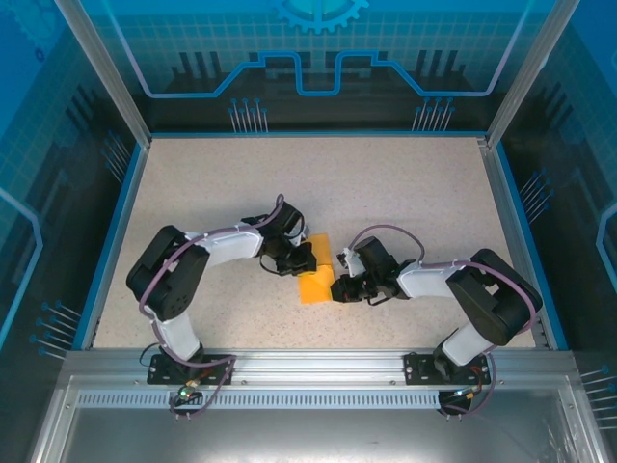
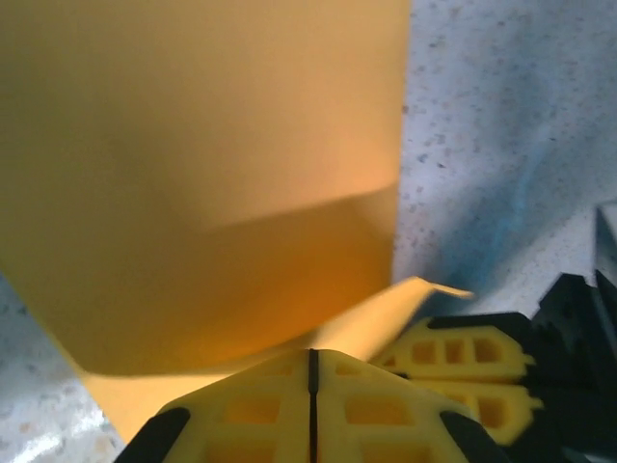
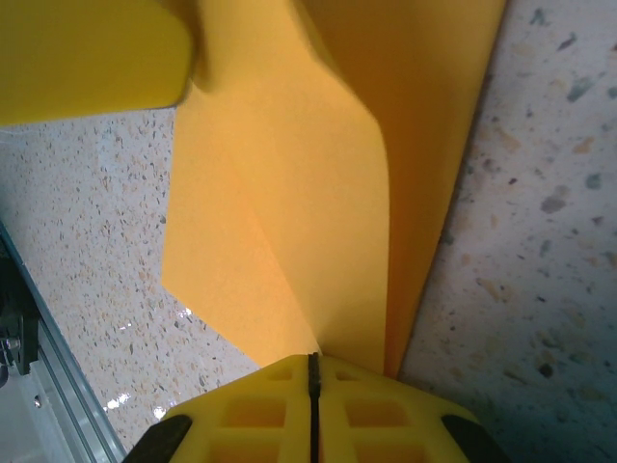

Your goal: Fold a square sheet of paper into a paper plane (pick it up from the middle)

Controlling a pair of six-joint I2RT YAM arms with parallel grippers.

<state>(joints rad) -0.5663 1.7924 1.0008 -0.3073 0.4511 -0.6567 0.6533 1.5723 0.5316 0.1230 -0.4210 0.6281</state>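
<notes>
Paper (image 1: pixel 316 280), bright orange, lies in the middle of the top view, its long side running up and down, with the left gripper (image 1: pixel 301 258) pinched shut on its left edge and the right gripper (image 1: pixel 339 286) pinched shut on its right.

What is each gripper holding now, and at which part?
Both pinch the orange paper: the left gripper at its left edge, the right gripper at its right edge.

Robot test cell, lab-like: speckled table (image 1: pixel 386 183) fenced by aluminium posts (image 1: pixel 103 68), blue circuit-print panels (image 1: pixel 318 48) at 9, 12, 3 o'clock, slotted metal rail (image 1: pixel 318 397) at 6
</notes>
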